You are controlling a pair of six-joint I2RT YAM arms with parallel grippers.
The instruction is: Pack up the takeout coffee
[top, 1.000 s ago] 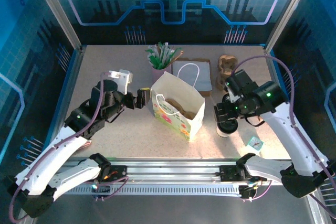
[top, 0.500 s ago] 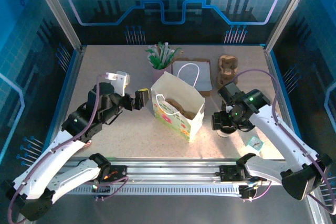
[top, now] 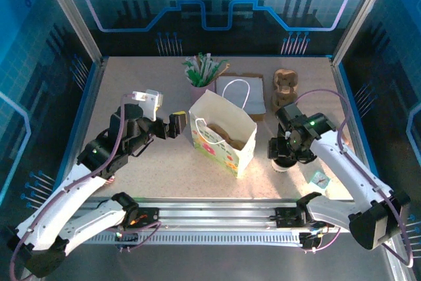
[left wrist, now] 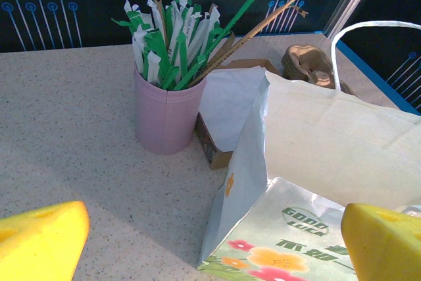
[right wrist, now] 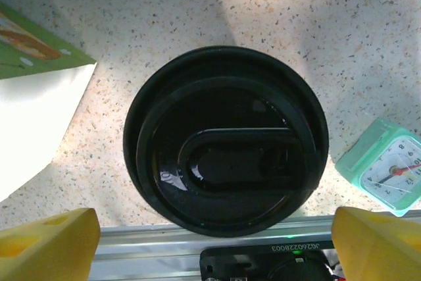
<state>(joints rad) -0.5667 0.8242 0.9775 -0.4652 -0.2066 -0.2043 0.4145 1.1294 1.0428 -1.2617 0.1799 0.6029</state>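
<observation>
The takeout coffee (right wrist: 225, 139) is a cup with a black round lid, standing upright on the table just right of the paper bag (top: 222, 135). My right gripper (right wrist: 214, 241) hangs straight over it, open. One yellow finger (right wrist: 49, 241) stands on each side of the lid, both clear of it. In the top view the right gripper (top: 287, 151) covers most of the cup (top: 283, 164). My left gripper (top: 177, 124) is open beside the bag's left wall (left wrist: 256, 182), nothing between its yellow fingers (left wrist: 39, 241).
The pink cup of green-and-white sachets (left wrist: 164, 113) stands behind the bag, beside a flat open cardboard box with a white inside. A brown cup carrier (top: 285, 83) sits at the back right. A small teal clock (right wrist: 388, 169) lies right of the cup, near the front rail (top: 217, 214).
My right arm has folded in and come down over the cup, its fingers now straddling the lid. The left arm shifted slightly and then stayed still.
</observation>
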